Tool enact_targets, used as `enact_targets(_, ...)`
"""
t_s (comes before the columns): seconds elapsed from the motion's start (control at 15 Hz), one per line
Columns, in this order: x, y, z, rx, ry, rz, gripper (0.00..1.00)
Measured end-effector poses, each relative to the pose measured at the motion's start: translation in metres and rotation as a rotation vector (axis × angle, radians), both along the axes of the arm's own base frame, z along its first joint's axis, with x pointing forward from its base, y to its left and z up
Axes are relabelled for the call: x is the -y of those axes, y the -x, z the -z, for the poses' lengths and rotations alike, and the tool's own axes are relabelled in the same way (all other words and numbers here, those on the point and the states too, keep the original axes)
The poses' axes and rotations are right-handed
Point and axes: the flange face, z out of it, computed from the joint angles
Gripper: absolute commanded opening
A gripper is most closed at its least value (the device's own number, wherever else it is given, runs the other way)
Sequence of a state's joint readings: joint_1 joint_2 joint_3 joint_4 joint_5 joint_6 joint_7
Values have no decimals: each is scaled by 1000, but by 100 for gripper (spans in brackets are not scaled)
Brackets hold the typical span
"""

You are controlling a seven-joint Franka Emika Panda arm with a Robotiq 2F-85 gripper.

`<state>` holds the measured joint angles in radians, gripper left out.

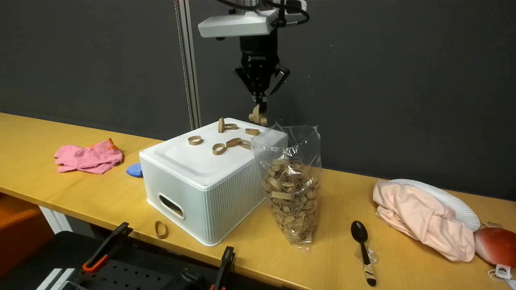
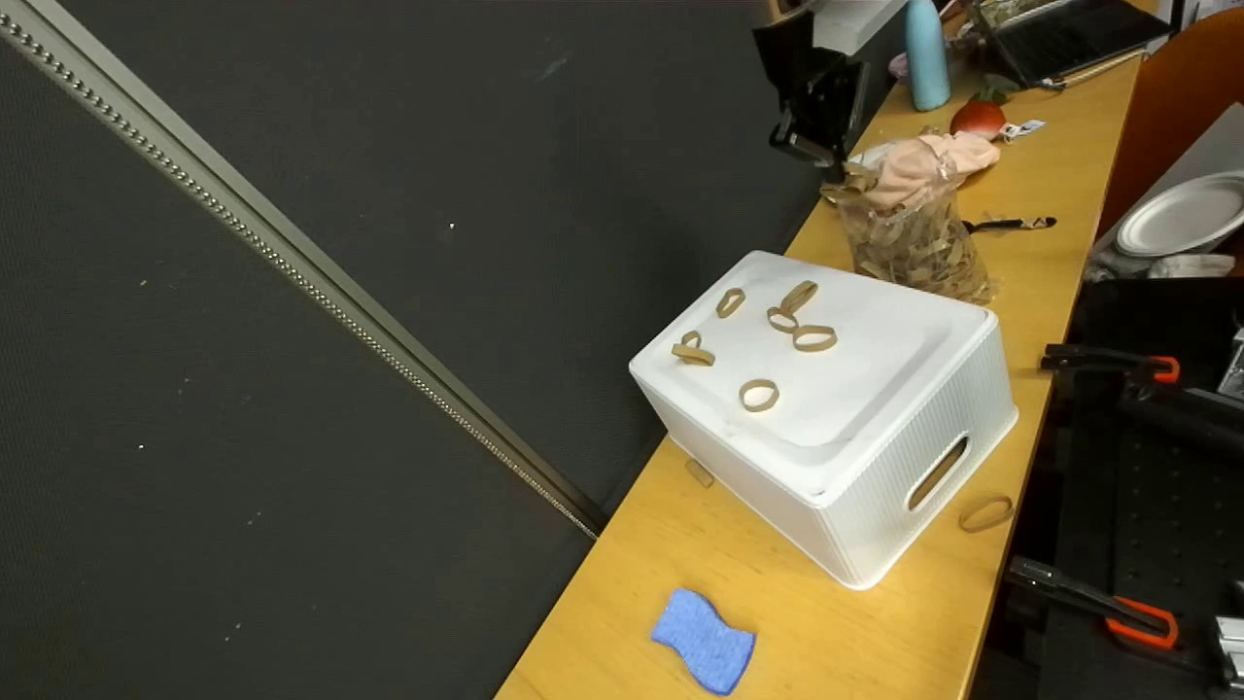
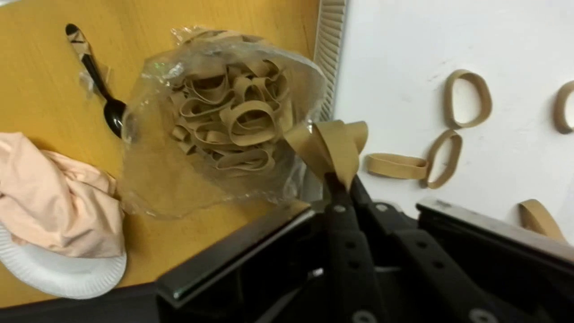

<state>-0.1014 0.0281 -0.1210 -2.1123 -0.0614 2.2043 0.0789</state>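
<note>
Fingers (image 3: 339, 220) pinched together on tan rubber bands (image 3: 343, 148), perhaps two, near clear bag (image 1: 302, 141).

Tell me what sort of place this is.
Most likely a robotics lab or office workspace: a robot's pincer hangs above a wood-coloured table, black-and-orange clamps sit at its edge, and in an exterior view an open laptop stands farther along it.

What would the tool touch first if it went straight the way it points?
Likely the rim of the clear bag or edge of the white box below the tool; depth is unclear.
</note>
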Motion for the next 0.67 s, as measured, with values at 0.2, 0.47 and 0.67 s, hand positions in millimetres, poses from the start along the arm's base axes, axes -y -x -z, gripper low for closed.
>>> enact_targets(0.2, 24, 13, 11, -24, -4, 47, 1)
enact_targets(0.47, 40, 23, 16, -39, 2, 74, 1)
enact_targets(0.67, 50, 32, 18, -49, 13, 87, 1)
